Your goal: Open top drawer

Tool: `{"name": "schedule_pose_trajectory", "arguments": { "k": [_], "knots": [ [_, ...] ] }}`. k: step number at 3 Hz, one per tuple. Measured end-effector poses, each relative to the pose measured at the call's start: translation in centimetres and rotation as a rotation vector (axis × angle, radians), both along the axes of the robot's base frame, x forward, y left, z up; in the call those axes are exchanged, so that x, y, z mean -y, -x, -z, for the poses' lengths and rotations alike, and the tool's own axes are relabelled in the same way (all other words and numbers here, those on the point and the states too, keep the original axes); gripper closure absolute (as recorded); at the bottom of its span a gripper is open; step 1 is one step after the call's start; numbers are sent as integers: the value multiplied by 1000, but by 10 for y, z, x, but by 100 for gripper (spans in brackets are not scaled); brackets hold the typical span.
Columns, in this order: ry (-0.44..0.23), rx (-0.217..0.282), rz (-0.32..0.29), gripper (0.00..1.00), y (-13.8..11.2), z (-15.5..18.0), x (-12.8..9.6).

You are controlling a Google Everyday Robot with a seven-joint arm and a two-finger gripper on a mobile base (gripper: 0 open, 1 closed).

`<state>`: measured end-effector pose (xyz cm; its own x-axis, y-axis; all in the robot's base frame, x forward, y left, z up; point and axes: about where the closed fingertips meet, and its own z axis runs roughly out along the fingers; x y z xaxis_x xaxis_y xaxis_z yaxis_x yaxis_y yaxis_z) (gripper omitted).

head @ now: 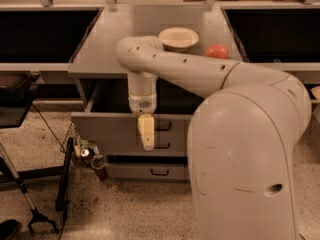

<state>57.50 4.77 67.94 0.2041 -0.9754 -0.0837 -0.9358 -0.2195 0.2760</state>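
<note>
I see the end effector (146,134) hanging before the top drawer (107,131), just left of its handle (163,126). On the counter (100,49) above, a bowl (178,38) sits behind the arm (190,71), with a round object (217,51) to its right. A lower drawer (135,171) lies beneath.
</note>
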Motion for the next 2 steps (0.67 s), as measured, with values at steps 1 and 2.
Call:
{"name": "schedule_pose_trajectory", "arguments": {
  "k": [1,2],
  "knots": [
    [16,-33,-21,0,14,-2,19],
    [17,-33,-21,0,14,-5,19]
  ]
}}
